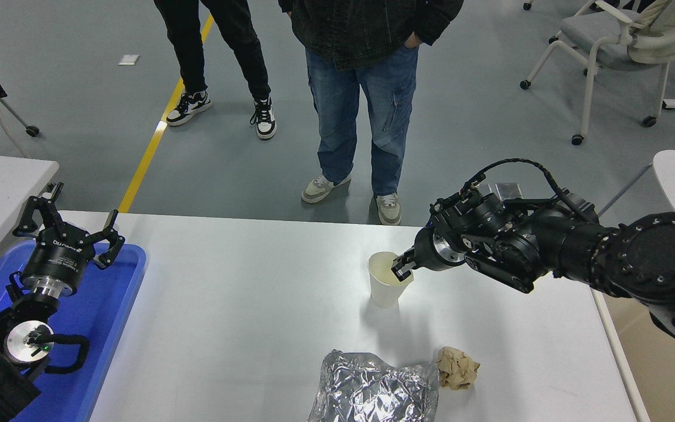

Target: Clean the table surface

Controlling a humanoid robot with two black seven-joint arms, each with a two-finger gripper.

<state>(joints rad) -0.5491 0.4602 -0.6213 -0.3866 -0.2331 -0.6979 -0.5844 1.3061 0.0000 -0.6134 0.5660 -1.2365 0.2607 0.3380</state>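
A grey shop floor with a yellow line [156,138] runs behind the large white worktop [244,305], the surface to be cleaned, which fills the middle and lower part of the head view and ends in a far edge just short of two people [367,88] standing there. On its left end sits a blue tray [106,310], over which the left hand [68,231] is parked with its fingers spread wide and nothing in them. Near the front edge lies a crumpled silver foil bag [372,390], and touching its right side is a small wad of brown paper [457,368]. Farther back stands a white paper cup [385,284], upright, well apart from both. The right hand [402,269] reaches in from the right and is pinched closed on the cup's near-right rim, one finger apparently inside the mouth. The step in hand looks like clearing the cup, grasped but seemingly not yet lifted. The next move would call for a straight lift to keep it level, then a long carry leftward to the tray, if the tray is the drop point. That path across the middle of the worktop is open; the foil bag and paper lie nearer than it, and the right edge is close behind the arm.
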